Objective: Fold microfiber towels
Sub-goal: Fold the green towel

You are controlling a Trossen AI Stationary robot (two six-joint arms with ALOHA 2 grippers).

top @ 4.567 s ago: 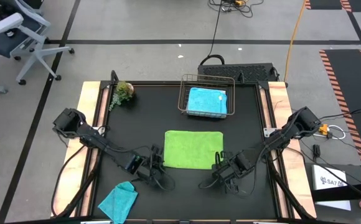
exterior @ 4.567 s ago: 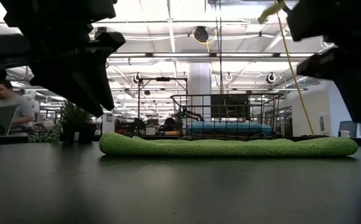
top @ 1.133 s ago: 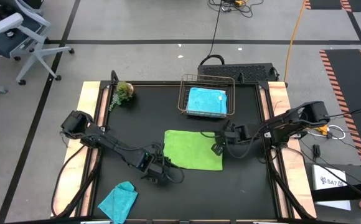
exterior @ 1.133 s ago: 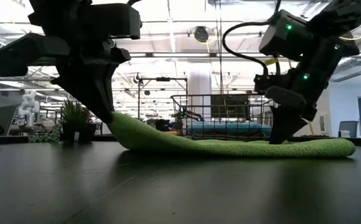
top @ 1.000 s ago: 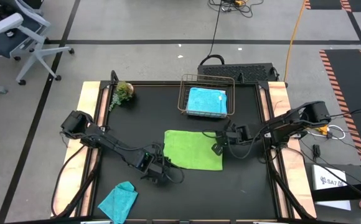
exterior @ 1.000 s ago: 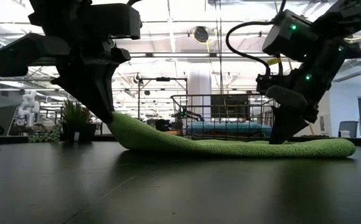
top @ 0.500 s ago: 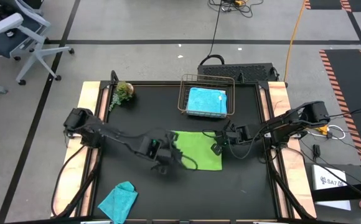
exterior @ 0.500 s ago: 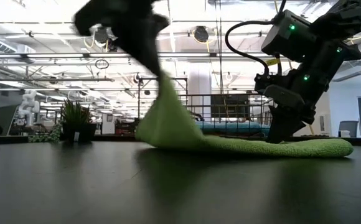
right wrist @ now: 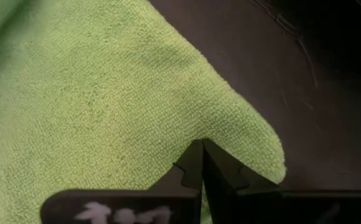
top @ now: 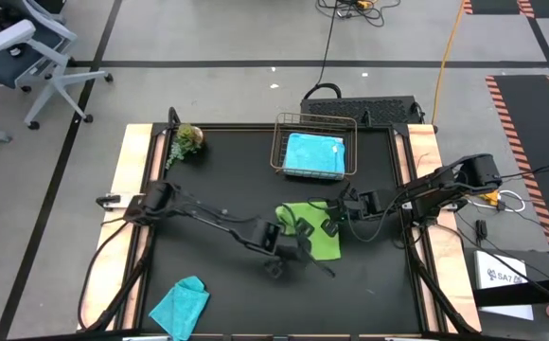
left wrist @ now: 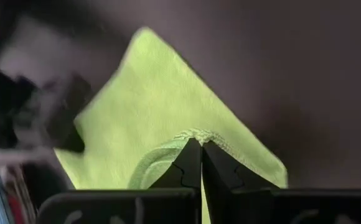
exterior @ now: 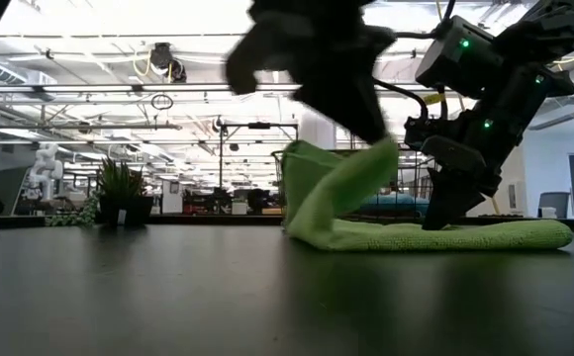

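On the dark bench, the lime green towel lies flat at right. Its left edge is lifted and folded over by the blurred left gripper. The right gripper presses down on the towel.

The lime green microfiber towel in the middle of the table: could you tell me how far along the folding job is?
Done: one folded sky blue microfiber towel lies in the black wire basket. In hand: the left claw, shut on an edge of the lime green microfiber towel, carries it across, while the right claw, shut, presses on the far side. Left: laying this fold flat, then the crumpled teal microfiber towel.
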